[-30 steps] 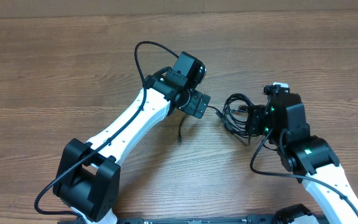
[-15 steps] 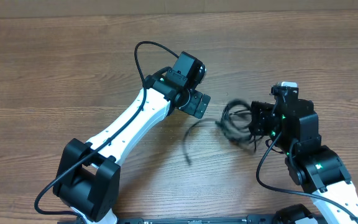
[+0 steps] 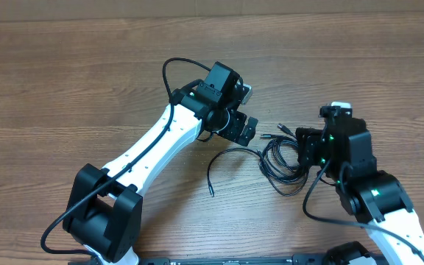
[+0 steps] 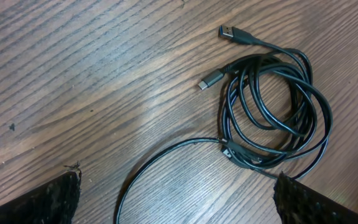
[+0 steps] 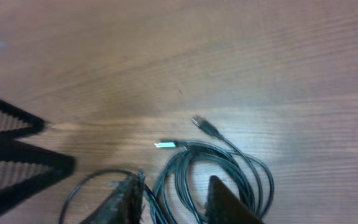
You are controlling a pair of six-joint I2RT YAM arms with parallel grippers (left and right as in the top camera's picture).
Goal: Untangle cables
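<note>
Cables [image 3: 282,163] coiled | left tool [image 4: 179,202] apart, beside coil | right tool [image 5: 169,199] apart, above coil

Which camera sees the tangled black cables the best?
The left wrist view: the cables fill it sharply, with loops and two plug ends clear. Overhead shows the cables small and far. The right wrist view shows the cables blurry and only partly.
</note>
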